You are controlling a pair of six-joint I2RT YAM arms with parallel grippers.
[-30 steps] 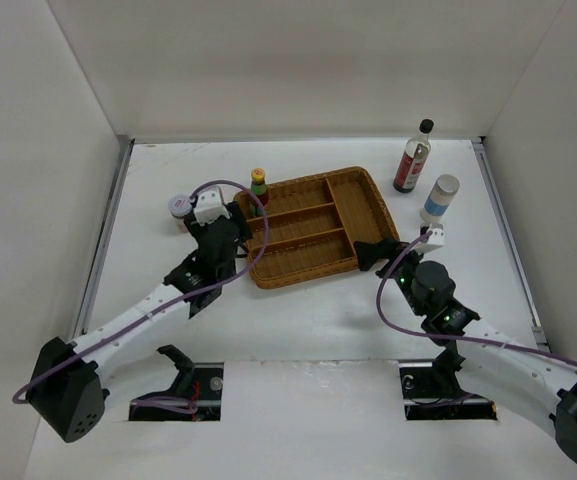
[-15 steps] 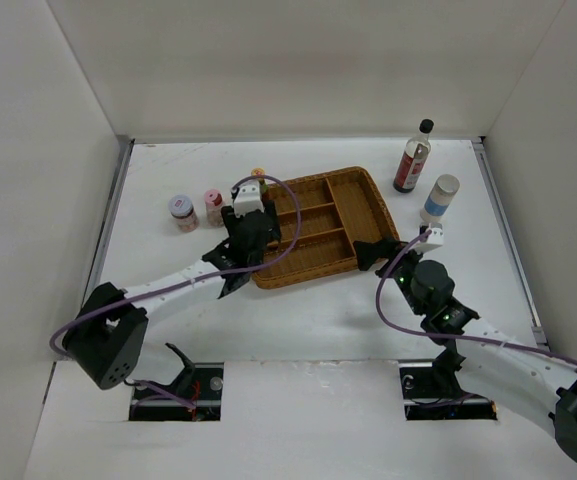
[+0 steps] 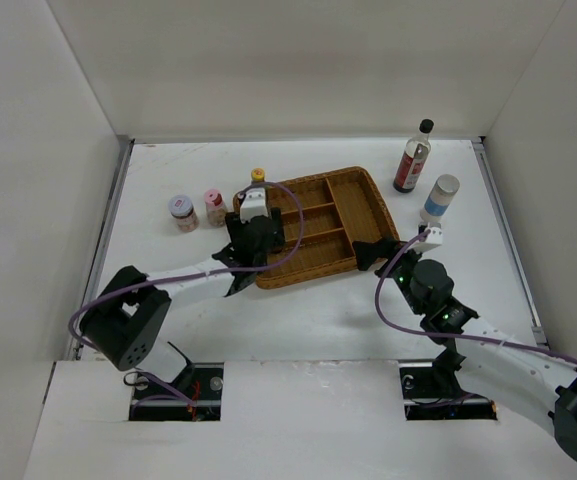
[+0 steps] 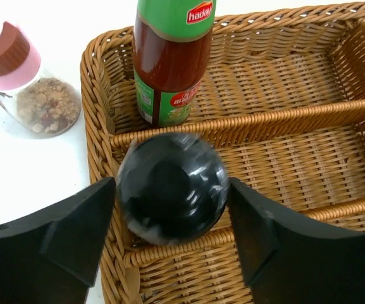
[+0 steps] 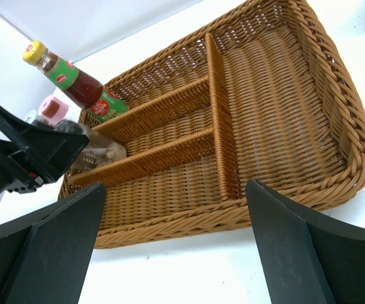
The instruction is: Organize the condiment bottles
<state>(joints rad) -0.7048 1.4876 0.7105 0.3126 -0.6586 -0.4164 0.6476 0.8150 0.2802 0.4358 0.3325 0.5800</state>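
My left gripper (image 3: 253,240) is opening around a black-lidded glass jar (image 4: 169,183) at the left end of the wicker tray's (image 3: 328,215) middle compartment. The jar also shows in the right wrist view (image 5: 100,152). The yellow-capped bottle (image 3: 258,178) stands in the tray's far left corner, just beyond the jar (image 4: 169,63). The pink-lidded jar (image 3: 214,205) and another short jar (image 3: 181,212) stand on the table left of the tray. The tall dark bottle (image 3: 413,155) and the white shaker (image 3: 440,198) stand right of the tray. My right gripper (image 3: 373,255) is open and empty at the tray's near right corner.
The tray's (image 5: 264,95) other compartments hold nothing. White walls enclose the table on the left, back and right. The two arms' bases sit at the near edge.
My left gripper has swung right from beside the two short jars to over the tray's left end, uncovering the pink-lidded jar. The right arm has not moved.
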